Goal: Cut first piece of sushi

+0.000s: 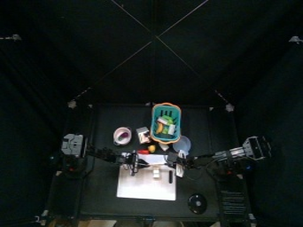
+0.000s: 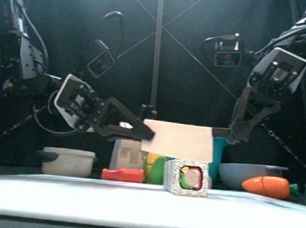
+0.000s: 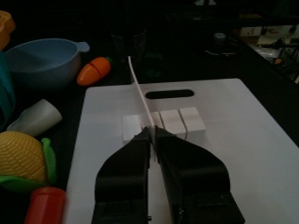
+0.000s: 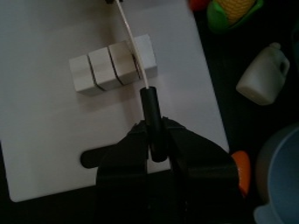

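A white sushi roll (image 3: 176,122) lies on the white cutting board (image 3: 239,131), scored into several pieces. The knife's thin blade (image 3: 136,96) runs across the roll, with the end piece (image 3: 132,129) on one side and the others on the other side. In the right wrist view my right gripper (image 4: 149,140) is shut on the knife's black handle (image 4: 145,109). My left gripper (image 3: 149,142) is shut at the blade's other end. In the front view the pale blade (image 2: 181,138) stands broadside just in front of the rear piece, between the left gripper (image 2: 125,130) and the right gripper (image 2: 231,131).
Beside the board stand a blue bowl (image 3: 47,61), a toy carrot (image 3: 94,70), a corn cob (image 3: 24,157) and a white bottle (image 4: 267,74). A green basket (image 1: 167,121) sits behind the board (image 1: 148,186).
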Robot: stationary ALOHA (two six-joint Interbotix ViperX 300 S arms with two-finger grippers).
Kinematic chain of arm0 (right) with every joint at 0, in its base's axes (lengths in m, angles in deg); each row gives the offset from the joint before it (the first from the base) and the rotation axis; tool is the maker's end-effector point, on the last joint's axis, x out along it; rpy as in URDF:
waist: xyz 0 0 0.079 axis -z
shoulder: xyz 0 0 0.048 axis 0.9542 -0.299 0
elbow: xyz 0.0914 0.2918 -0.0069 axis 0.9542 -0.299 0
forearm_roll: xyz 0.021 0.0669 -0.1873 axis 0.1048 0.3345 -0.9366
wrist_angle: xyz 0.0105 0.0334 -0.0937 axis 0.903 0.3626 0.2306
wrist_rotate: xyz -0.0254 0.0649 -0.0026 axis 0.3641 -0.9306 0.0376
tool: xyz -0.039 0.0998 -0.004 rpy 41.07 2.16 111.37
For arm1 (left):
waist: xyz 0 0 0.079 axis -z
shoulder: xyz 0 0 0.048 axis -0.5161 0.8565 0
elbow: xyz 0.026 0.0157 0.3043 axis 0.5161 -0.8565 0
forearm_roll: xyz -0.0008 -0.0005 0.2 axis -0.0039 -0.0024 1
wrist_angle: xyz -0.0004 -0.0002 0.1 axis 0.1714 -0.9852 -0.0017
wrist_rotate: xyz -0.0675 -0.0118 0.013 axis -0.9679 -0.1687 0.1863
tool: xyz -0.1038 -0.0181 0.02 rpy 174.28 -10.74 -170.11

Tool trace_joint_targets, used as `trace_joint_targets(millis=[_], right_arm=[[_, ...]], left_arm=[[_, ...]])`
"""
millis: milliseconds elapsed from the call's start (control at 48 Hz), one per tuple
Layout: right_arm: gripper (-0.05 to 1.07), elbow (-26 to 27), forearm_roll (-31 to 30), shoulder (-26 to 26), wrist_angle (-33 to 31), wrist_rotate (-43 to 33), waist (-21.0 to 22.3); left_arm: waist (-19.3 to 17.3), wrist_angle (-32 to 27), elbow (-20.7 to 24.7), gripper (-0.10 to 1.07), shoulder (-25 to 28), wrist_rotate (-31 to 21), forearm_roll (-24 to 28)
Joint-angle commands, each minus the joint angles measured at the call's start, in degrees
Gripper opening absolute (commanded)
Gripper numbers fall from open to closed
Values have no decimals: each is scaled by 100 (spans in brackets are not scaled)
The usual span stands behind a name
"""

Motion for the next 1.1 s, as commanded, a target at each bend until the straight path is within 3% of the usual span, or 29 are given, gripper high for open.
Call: trace_joint_targets(millis=[0, 1083], right_arm=[[34, 26, 9, 70, -44, -35, 44], [34, 0, 70, 18, -26, -35, -44]], left_arm=[[167, 18, -79, 49, -9, -9, -26], [132, -316, -97, 49, 62, -237, -149]])
